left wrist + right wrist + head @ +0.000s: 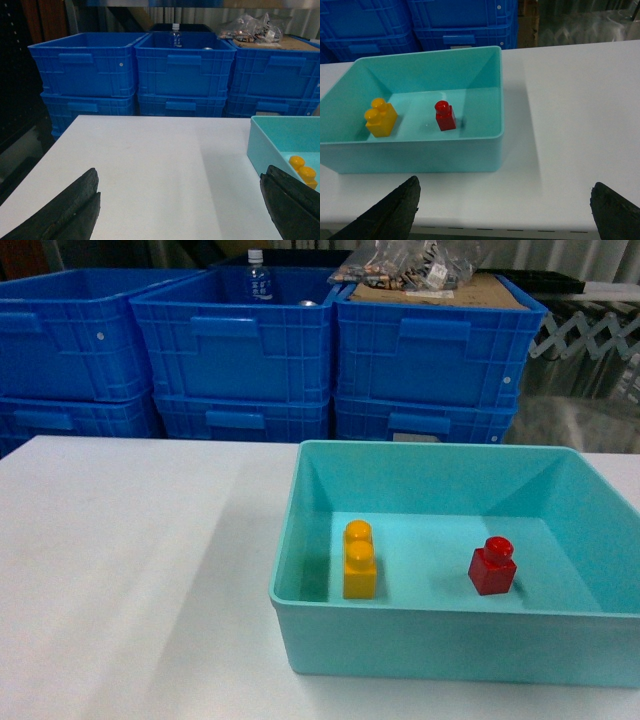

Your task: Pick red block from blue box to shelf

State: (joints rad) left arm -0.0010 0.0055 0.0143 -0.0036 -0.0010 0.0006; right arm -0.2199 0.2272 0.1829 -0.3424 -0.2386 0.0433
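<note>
I am holding both arms raised at the near edge of the white table. The left gripper and the right gripper are both standing wide apart, carrying nothing. The small glossy red plastic block is sitting upright, stud up, long axis vertical, inside the shallow turquoise plastic box, right of the taller yellow two-stud brick, apart from it.

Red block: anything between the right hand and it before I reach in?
Only the turquoise box's near wall lies between the open right hand and the red block; go over it. The yellow brick stands apart, to the side.
</note>
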